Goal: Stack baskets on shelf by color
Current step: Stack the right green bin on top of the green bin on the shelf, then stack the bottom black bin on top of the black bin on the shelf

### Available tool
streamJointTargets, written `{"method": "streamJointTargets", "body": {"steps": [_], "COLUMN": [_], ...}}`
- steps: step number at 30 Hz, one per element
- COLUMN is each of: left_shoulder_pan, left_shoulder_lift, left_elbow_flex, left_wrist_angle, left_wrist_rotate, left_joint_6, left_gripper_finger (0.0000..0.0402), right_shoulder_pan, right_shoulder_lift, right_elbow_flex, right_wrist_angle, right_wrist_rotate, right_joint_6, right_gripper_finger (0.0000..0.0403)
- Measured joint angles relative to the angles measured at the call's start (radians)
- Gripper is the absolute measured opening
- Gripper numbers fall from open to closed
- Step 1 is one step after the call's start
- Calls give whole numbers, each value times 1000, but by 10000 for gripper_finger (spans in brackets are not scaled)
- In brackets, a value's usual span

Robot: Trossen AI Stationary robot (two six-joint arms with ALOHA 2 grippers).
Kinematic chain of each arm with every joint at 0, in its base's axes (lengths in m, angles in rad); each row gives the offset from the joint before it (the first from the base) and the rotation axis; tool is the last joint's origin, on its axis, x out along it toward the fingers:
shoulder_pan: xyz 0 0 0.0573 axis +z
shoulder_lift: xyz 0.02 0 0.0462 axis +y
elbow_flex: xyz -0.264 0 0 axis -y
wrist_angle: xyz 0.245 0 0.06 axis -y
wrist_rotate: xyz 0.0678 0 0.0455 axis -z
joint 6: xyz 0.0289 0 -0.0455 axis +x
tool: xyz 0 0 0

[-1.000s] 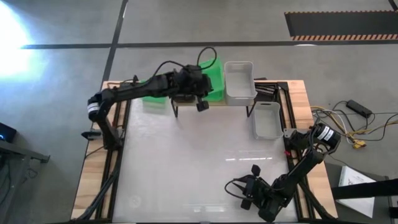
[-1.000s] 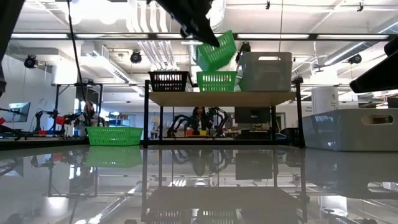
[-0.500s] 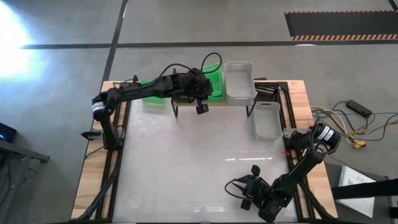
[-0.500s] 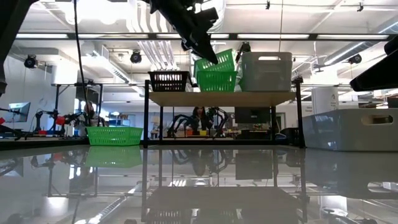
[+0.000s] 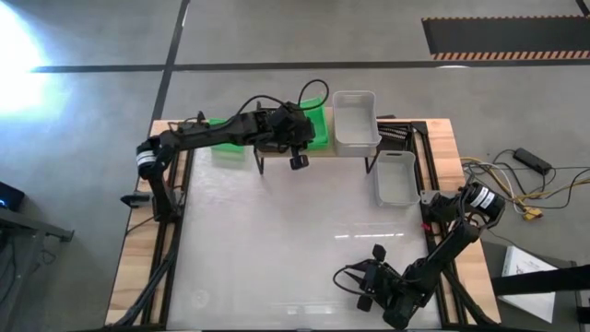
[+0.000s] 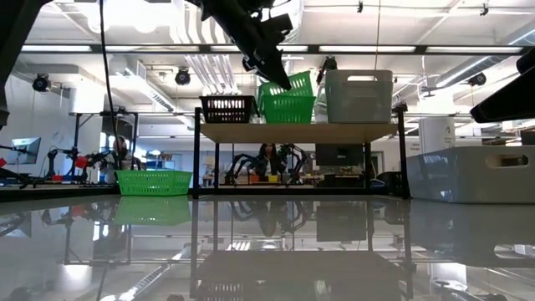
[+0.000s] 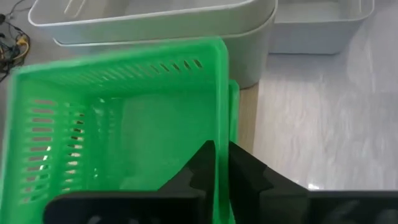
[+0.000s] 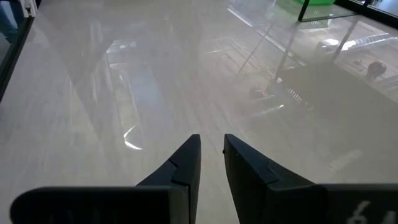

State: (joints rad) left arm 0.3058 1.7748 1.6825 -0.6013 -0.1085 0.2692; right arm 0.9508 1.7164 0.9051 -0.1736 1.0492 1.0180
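Lowered since a second ago, the held green basket now nests, slightly tilted, in the green basket on the shelf, between the black basket and white basket. Left gripper pinches its near wall. Right gripper, fingers nearly together, hovers over the table's near right.

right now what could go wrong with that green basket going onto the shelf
The left gripper pinches one wall of the green basket, which sits tilted in the green one below; released now, it may settle crooked or tip off the shelf. The white bin stands close beside it, so a sideways nudge could shove it.
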Motion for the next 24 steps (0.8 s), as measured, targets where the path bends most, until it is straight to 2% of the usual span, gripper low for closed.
{"method": "streamJointTargets", "body": {"steps": [10,18,24], "left_shoulder_pan": [0,-87,-218], "left_shoulder_lift": [-10,-145,-283], "left_elbow_flex": [22,53,-24], "left_wrist_angle": [-14,-196,-407], "left_wrist_rotate": [-2,-46,-130], "left_joint_6": [0,-17,-225], "left_gripper_finger": [106,111,111], "right_shoulder_pan": [0,0,0], "right_shoulder_lift": [0,0,0], "right_elbow_flex": [0,0,-1], "right_wrist_angle": [0,-1,-1], "right_wrist_rotate": [0,0,-1], "right_joint_6": [0,0,3], "right_gripper_finger": [63,63,63]}}
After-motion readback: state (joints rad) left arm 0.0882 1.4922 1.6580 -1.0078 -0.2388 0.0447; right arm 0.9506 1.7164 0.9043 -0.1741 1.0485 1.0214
